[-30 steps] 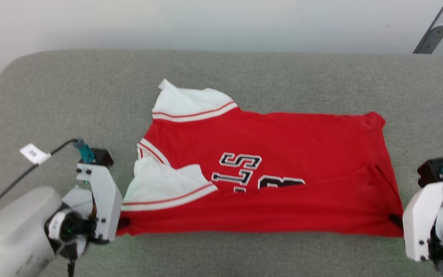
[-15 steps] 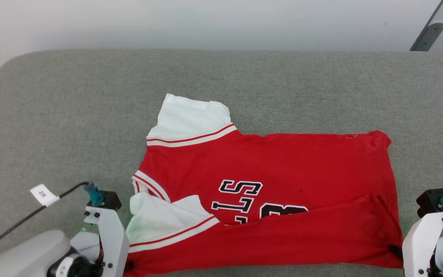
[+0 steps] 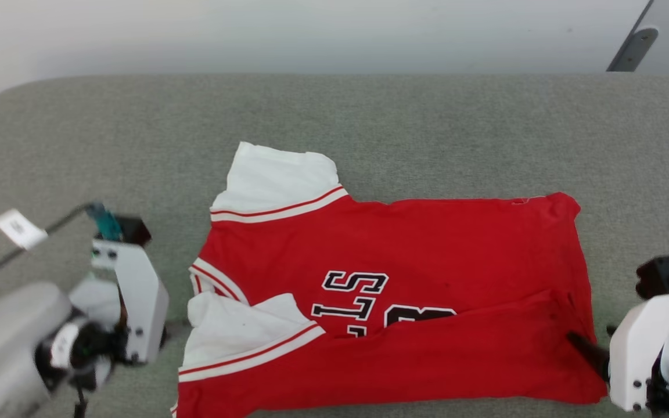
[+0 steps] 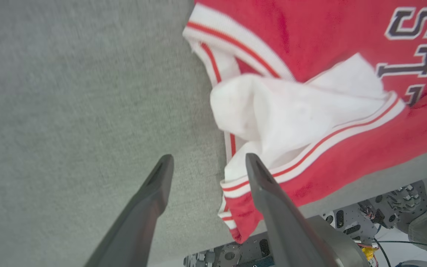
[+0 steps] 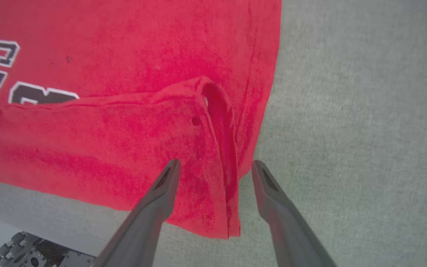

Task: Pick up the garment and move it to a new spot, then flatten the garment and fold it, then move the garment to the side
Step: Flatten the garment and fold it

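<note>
Spread sideways on the grey counter (image 3: 369,116): the garment (image 3: 404,249), neck end toward the left hand (image 4: 208,163), hem end toward the right hand (image 5: 216,167). Lies nearer the front edge than the back, with the near neck-side corner reaching that edge and seemingly drooping just over it in the left wrist view. Shows a near strip of red (image 3: 427,360) turned up over the body, hiding the lower half of the lettering (image 3: 353,283). Reads as a first lengthwise fold laid from both ends at once, hence one hand at each short end. Leaves the far sleeve (image 3: 279,180) flat and sticking out past the body, the near sleeve (image 3: 236,337) bunched and puffed on top of the fold.

Left hand: fingers spread wide, nothing between them, one tip over bare counter, the other over the striped trim (image 4: 232,183) at the near corner; hovering well above, not touching. Right hand: likewise wide and empty, straddling the hem's corner, where a small ridge of cloth (image 5: 217,118) stands up. Reads as hands-off, so as to let the fold settle under its own weight. Calls, probably, for smoothing the puffed sleeve and the ridge before any further fold.
</note>
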